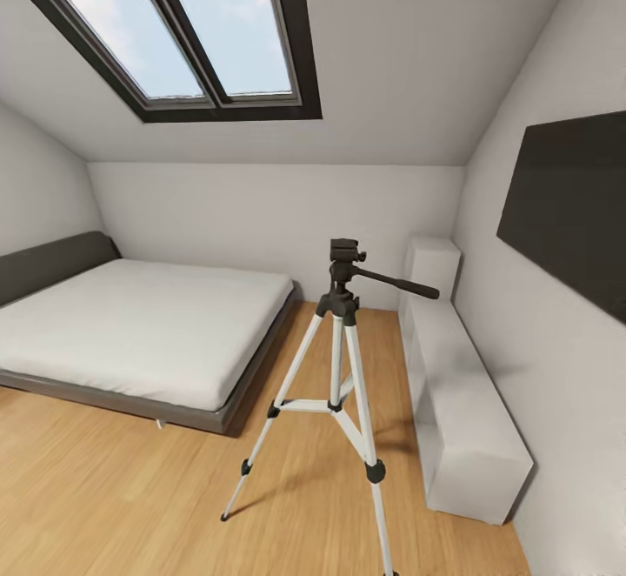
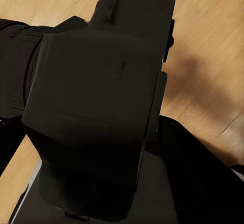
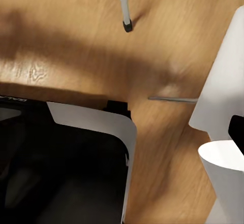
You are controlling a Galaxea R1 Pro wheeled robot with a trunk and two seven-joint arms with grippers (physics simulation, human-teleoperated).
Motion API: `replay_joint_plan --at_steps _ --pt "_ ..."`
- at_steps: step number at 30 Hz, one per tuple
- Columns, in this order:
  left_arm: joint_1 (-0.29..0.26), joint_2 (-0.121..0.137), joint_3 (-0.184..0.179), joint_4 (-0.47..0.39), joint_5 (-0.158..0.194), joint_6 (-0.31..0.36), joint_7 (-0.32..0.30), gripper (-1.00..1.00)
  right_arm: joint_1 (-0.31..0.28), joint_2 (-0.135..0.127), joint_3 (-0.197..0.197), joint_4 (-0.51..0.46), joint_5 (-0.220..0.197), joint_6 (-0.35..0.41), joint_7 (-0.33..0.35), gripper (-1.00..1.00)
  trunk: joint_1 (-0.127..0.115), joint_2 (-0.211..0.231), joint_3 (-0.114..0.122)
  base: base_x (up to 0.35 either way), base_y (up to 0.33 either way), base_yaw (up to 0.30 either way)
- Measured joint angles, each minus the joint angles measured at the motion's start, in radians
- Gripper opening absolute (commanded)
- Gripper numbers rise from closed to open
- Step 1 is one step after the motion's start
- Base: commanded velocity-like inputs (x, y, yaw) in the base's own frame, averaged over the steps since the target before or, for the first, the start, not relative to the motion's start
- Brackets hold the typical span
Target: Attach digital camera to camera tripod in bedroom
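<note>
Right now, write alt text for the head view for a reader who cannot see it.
A camera tripod stands on a wooden floor, its head bare, between a grey-framed bed and a low white cabinet. A skylight overhead.

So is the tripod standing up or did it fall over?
Standing up. The camera tripod is upright on the wooden floor, legs spread out, black head on top.

Skylight (image 1: 183, 23), bed (image 1: 139, 328), wall TV (image 1: 569, 206)
</note>
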Motion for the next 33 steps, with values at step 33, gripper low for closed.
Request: replay_joint_plan --at_steps 33 --pt "0.0 0.0 0.0 0.0 0.0 0.0 0.0 -1.0 0.0 -0.001 0.0 0.0 0.0 0.0 0.0 1.0 0.0 0.0 0.0 0.035 0.0 -0.044"
